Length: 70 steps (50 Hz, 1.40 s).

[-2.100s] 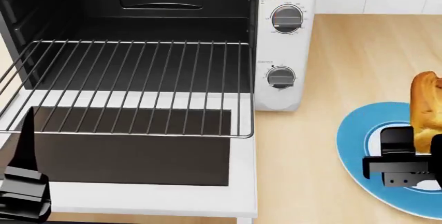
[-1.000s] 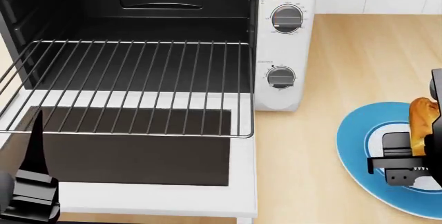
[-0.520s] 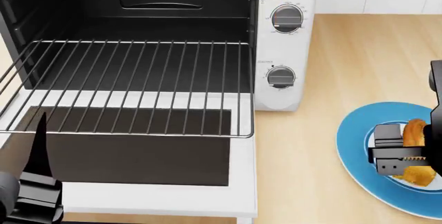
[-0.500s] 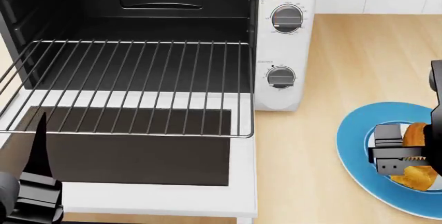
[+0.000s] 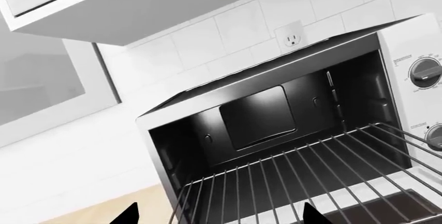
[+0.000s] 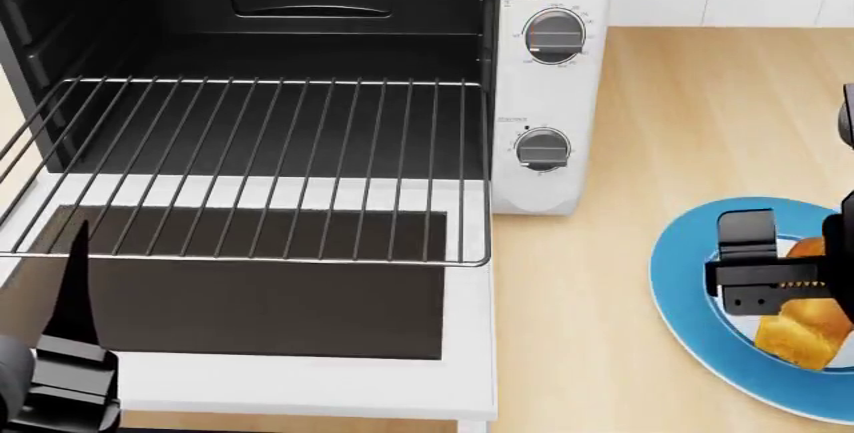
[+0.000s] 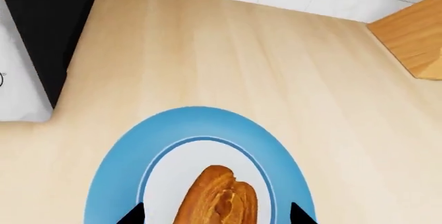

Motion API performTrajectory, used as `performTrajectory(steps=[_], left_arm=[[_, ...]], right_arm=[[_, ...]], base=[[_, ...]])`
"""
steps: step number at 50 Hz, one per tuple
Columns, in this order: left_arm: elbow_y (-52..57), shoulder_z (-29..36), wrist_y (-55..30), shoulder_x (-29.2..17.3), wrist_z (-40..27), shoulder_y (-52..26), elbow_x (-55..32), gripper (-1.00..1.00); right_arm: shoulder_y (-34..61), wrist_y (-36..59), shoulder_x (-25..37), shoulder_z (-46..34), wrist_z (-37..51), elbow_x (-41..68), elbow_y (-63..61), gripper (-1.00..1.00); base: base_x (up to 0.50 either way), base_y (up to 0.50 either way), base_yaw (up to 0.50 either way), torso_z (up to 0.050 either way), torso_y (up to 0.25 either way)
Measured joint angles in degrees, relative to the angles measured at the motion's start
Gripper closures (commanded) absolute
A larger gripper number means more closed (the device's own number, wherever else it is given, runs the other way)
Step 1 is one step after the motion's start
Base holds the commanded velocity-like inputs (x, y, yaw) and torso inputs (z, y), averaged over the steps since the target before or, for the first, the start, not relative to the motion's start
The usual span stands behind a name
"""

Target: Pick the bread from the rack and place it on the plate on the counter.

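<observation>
The bread [image 6: 801,329] lies on the white centre of the blue-rimmed plate [image 6: 681,275] at the right of the counter [image 6: 694,103]. My right gripper [image 6: 798,278] hovers just over it, open. In the right wrist view the bread [image 7: 219,198] sits between the spread fingertips of that gripper [image 7: 215,216], touching neither, and the plate [image 7: 124,162] rests on the counter [image 7: 241,63]. The rack [image 6: 254,163] is pulled out of the oven and bare. My left gripper [image 6: 60,353] stands open near the rack's front left corner; its wrist view shows the rack [image 5: 290,177] beyond the open gripper [image 5: 219,216].
The white toaster oven [image 6: 554,83] with two knobs stands left of the plate, its door [image 6: 267,353] folded down under the rack. Tiled wall runs behind. A wooden block [image 7: 414,32] sits on the counter beyond the plate. A wall outlet [image 5: 293,35] is above the oven.
The right gripper lowered the upright bread onto the plate, opened, and lifted slightly; the bread now lies flat on the plate, free. The left arm barely moved.
</observation>
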Motion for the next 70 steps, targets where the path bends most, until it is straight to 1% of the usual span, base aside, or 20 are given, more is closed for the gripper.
performTrajectory(steps=[12,26,44,53,70], left_arm=[[0.0,-0.1,0.0,0.0,0.3,-0.2,0.3,-1.00],[0.0,0.3,0.0,0.0,0.9,-0.3,1.2,-1.00],[0.0,0.7,0.0,0.0,1.8,-0.4,2.5,-1.00],[0.0,0.8,0.0,0.0,2.7,-0.5,3.4,-1.00],[0.0,0.5,0.0,0.0,6.1,-1.0,6.7,-1.00]], right_arm=[[-2.7,-1.2,4.5,5.1,7.5,9.1,-11.6,-1.00],[-6.1,-4.8,12.1,11.7,16.4,20.5,-26.2,-1.00],[-12.5,-11.8,20.5,19.4,23.0,30.3,-40.8,-1.00],[-11.3,-13.4,22.0,20.2,25.9,34.8,-45.2,-1.00],[-5.2,-14.5,21.5,18.7,30.8,41.8,-51.0,-1.00]], base=[[0.00,0.00,0.00,0.000,0.000],[0.00,0.00,0.00,0.000,0.000],[0.00,0.00,0.00,0.000,0.000],[0.00,0.00,0.00,0.000,0.000],[0.00,0.00,0.00,0.000,0.000]])
